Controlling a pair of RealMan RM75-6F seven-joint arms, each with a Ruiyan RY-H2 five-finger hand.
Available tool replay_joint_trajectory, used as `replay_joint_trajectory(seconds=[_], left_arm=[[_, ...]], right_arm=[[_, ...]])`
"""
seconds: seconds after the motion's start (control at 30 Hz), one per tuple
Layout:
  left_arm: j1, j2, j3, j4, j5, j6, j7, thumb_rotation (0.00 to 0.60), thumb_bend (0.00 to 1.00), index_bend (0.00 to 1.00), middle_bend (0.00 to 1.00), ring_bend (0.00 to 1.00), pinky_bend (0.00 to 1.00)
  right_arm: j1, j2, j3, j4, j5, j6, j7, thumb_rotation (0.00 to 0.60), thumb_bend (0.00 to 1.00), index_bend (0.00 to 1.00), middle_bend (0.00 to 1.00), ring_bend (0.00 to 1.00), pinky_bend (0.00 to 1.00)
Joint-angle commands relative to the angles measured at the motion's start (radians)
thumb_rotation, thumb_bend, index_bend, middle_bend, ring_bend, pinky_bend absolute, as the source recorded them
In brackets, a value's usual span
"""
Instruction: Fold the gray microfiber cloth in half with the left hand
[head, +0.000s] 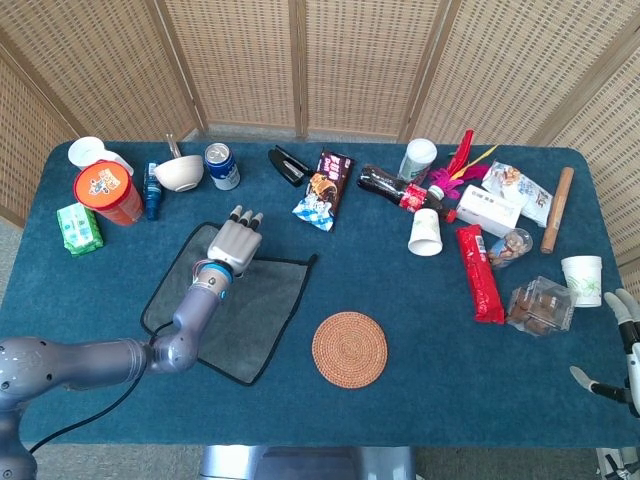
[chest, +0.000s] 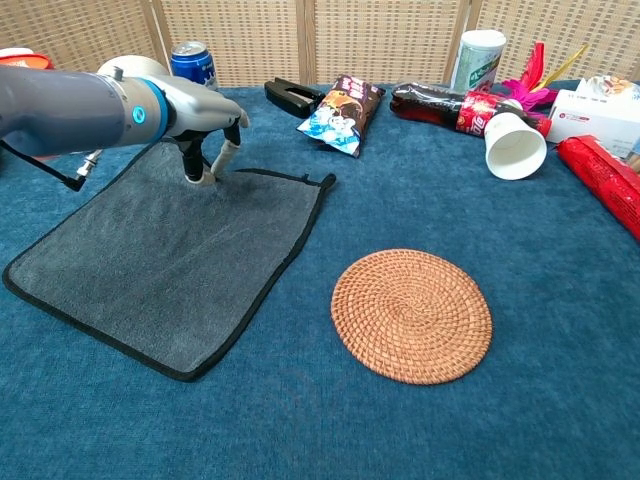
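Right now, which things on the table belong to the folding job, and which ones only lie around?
Job: gray microfiber cloth, left hand touching its far edge.

Lying about: woven coaster, snack bag, soda can, white paper cup, cola bottle, red packet.

No print on the cans, packets, cups or bottles is sharp enough to read in either view.
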Motion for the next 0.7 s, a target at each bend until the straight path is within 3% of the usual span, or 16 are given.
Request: replay_joint_trajectory(seconds=[0.03,0.7], left_arm=[[0.012,0.025,0.006,-0.040,0.028,0.017,-0.015,0.600,0.44,0.58,0.00,0.00,0.00],[0.083,0.121,0.067,-0.272,0.172,0.095,-0.074,0.600,0.44,0.57,0.00,0.00,0.00]], right_arm=[[0.000,0.000,-0.001,0.000,-0.001,-0.001,-0.001,0.600,0.00,0.00,0.00,0.00,0.00],[0.003,-0.002,-0.004,0.001,-0.005,-0.002,-0.007,0.600,0.00,0.00,0.00,0.00,0.00]])
